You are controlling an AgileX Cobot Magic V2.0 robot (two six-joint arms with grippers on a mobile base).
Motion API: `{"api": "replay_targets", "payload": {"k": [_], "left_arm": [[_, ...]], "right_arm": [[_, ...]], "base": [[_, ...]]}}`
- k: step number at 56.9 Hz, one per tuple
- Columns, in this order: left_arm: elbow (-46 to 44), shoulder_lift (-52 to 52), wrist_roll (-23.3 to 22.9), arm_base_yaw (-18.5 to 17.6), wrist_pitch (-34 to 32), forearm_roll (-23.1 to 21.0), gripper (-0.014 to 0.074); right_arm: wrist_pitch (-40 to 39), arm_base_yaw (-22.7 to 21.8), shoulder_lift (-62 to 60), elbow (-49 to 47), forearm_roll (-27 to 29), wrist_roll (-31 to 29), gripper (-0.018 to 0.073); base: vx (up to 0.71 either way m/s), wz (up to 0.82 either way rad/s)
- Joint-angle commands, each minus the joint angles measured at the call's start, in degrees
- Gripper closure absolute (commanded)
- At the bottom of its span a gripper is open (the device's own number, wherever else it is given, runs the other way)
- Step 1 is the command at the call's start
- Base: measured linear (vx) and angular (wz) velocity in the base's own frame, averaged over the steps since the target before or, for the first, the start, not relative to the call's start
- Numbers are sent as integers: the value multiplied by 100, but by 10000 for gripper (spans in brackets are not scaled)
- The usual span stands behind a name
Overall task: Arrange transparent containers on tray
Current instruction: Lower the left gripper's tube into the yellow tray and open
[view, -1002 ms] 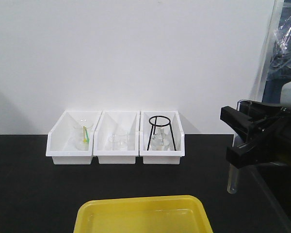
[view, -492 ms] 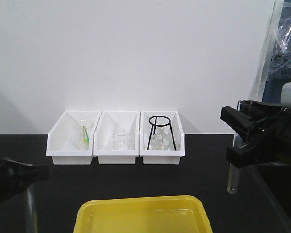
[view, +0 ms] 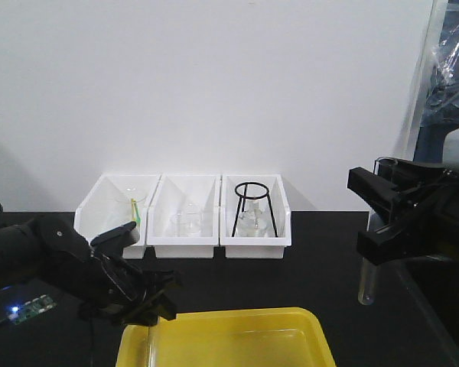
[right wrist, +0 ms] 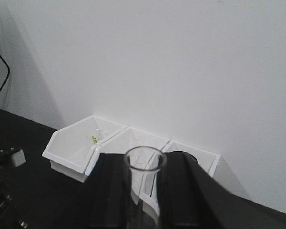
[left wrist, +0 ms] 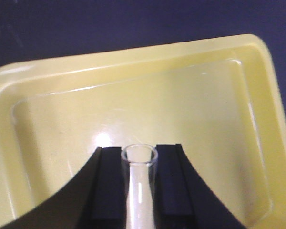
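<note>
The left tool is closed on the left test tube, its black fingers pressing the glass from both sides. The tube's open rim points out over the floor of the yellow tray, above its left part. The right tool grips the right test tube nearly upright, round end down, above the dark surface, well off the tray's right side. Three white bins stand in a row by the wall.
</note>
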Motion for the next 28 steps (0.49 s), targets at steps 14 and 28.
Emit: {"api": "replay_targets", "payload": {"k": [14, 28], "left_arm": [[-212, 204, -156, -62, -252, 297, 586], [-212, 395, -162, -75, -226, 720, 507]], "right_arm": [[-96, -12, -103, -169, 36, -9, 571], [-23, -12, -103, -169, 36, -9, 571]], "base": [[0, 0], [0, 0]]}}
